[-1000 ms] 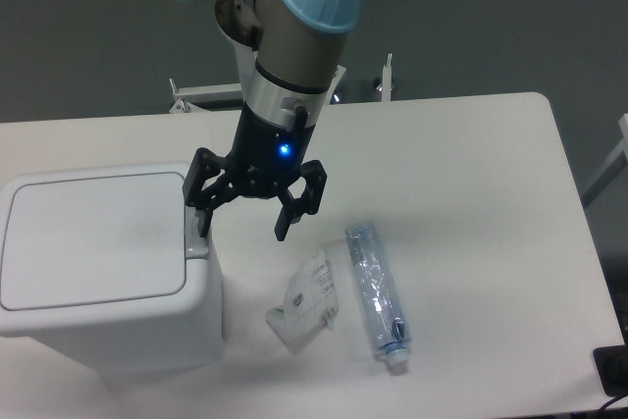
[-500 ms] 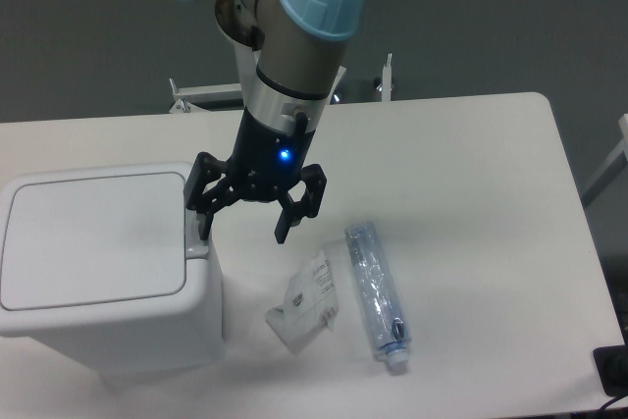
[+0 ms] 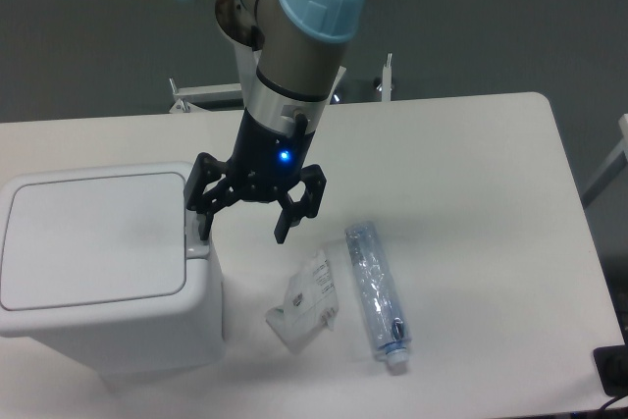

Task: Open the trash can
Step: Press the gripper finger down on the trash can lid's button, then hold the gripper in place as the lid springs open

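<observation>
The white trash can (image 3: 108, 272) stands at the table's front left, its flat lid (image 3: 93, 237) shut. A small latch button (image 3: 197, 243) sits at the lid's right edge. My gripper (image 3: 243, 233) hangs open over the can's right edge. Its left fingertip (image 3: 204, 227) is right at the latch button and its right fingertip (image 3: 284, 232) hangs over the table beside the can. The gripper holds nothing.
A crumpled white wrapper (image 3: 306, 301) lies on the table just right of the can. A clear plastic bottle (image 3: 377, 292) lies beside it. The white table's front edge (image 3: 412, 409) runs close below them. A black object (image 3: 613, 370) shows at the bottom right corner.
The gripper has sunk very slightly toward the latch button. The lid has stayed shut.
</observation>
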`<act>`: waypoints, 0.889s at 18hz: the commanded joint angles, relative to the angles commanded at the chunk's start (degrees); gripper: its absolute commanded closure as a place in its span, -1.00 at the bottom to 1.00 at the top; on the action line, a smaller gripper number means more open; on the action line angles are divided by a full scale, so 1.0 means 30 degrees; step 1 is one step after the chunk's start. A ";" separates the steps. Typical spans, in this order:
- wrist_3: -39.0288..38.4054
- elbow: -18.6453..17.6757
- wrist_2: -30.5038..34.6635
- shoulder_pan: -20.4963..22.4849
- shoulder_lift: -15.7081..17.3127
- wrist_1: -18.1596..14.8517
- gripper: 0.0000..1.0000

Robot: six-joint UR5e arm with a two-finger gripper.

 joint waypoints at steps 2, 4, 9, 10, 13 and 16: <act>0.0000 -0.0029 0.0000 0.0000 -0.0029 0.0000 -1.00; 0.0000 -0.0029 0.0000 -0.0029 -0.0029 0.0000 -1.00; -0.0145 -0.0029 0.0000 -0.0029 -0.0029 0.0349 -1.00; -0.0117 -0.0145 0.0000 -0.0029 -0.0029 0.0468 -1.00; -0.0088 -0.0381 0.0000 -0.0029 0.0029 0.0789 -1.00; -0.0117 -0.0469 0.0000 -0.0146 0.0000 0.0937 -1.00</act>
